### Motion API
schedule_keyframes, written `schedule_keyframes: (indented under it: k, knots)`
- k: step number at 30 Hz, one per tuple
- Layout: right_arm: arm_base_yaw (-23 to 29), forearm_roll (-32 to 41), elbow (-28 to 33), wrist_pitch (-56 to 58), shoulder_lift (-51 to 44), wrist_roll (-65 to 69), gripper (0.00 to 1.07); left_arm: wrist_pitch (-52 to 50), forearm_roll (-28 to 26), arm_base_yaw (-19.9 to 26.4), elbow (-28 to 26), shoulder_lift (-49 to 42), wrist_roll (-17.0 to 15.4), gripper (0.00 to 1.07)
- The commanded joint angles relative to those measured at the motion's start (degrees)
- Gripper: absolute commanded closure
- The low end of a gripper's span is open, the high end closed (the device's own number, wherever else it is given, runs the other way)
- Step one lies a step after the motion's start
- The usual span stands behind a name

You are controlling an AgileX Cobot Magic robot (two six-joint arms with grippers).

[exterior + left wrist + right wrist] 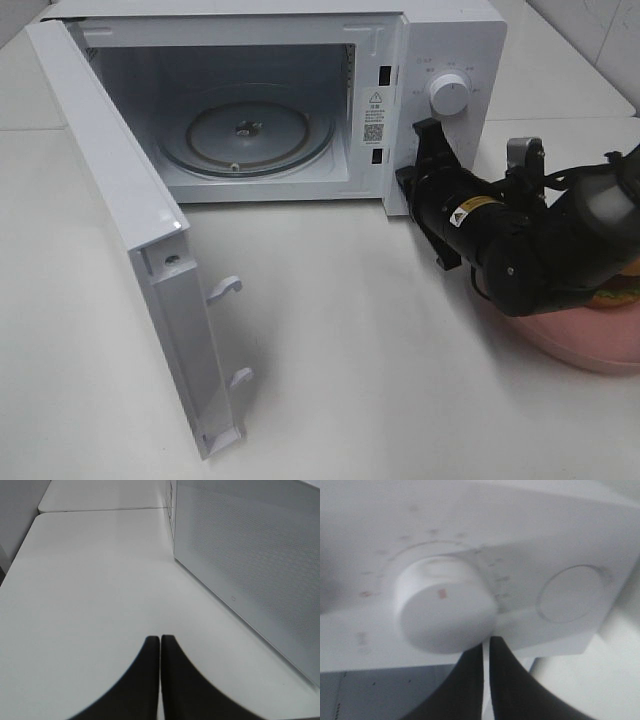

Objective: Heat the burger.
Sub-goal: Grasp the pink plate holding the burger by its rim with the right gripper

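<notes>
The white microwave (440, 50) stands with its door (130, 230) swung wide open and its glass turntable (245, 130) bare. My right gripper (424, 130) is shut and empty, with its tips (487, 640) just under the round white dial (445, 610) on the control panel. The burger (618, 293) lies on a pink plate (585, 345) at the right edge. My right arm hides most of it, leaving only a thin strip of colour showing. In the left wrist view, my left gripper (160, 640) is shut and empty over the white table.
A round button (575, 595) sits beside the dial on the panel. A perforated white microwave panel (250, 555) stands close beside my left gripper. Two latch hooks (228, 288) stick out of the open door's edge, over the white table (380, 350).
</notes>
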Motion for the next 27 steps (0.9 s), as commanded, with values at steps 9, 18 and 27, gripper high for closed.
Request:
schedule_keyframes:
  k: [9, 18, 27]
  knots:
    - [0.1, -11.1, 4.4, -1.5, -4.0, -0.6, 1.03, -0.6, -0.2, -0.1, 0.1, -1.1, -0.1, 1.06]
    - [0.1, -25.8, 4.7, -18.4, -4.0, -27.0, 1.01, -0.6, -0.2, -0.1, 0.1, -1.1, -0.1, 1.06]
    - [-0.1, -32.3, 4.7, -18.2, -4.2, -46.6, 1.01, -0.6, -0.2, -0.1, 0.1, -1.1, -0.1, 1.06]
